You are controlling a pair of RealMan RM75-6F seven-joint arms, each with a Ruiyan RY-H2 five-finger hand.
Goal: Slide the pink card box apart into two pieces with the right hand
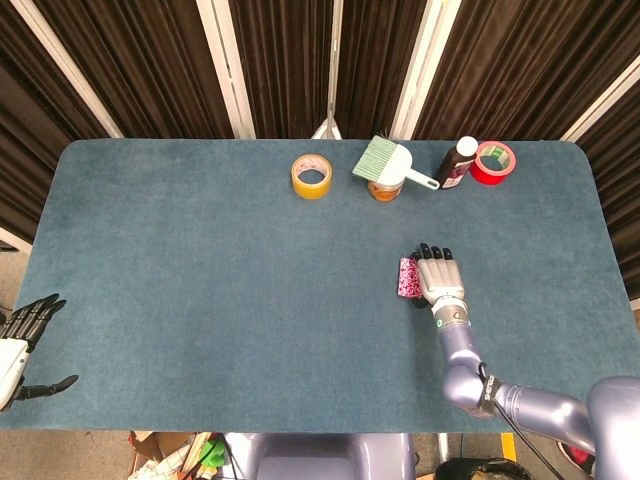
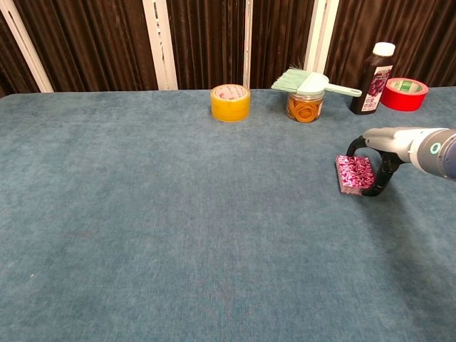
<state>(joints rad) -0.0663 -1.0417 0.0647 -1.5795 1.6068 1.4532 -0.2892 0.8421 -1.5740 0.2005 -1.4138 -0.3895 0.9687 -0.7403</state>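
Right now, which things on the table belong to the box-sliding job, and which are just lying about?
Job: pink card box, gripped by the right hand.

Lying about: yellow tape roll, green brush on the jar, dark bottle, red tape roll.

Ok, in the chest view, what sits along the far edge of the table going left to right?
Yellow tape roll → jar of rubber bands with the green brush lying on top → dark bottle → red tape roll. Nearer in, the pink card box sits at the right hand.
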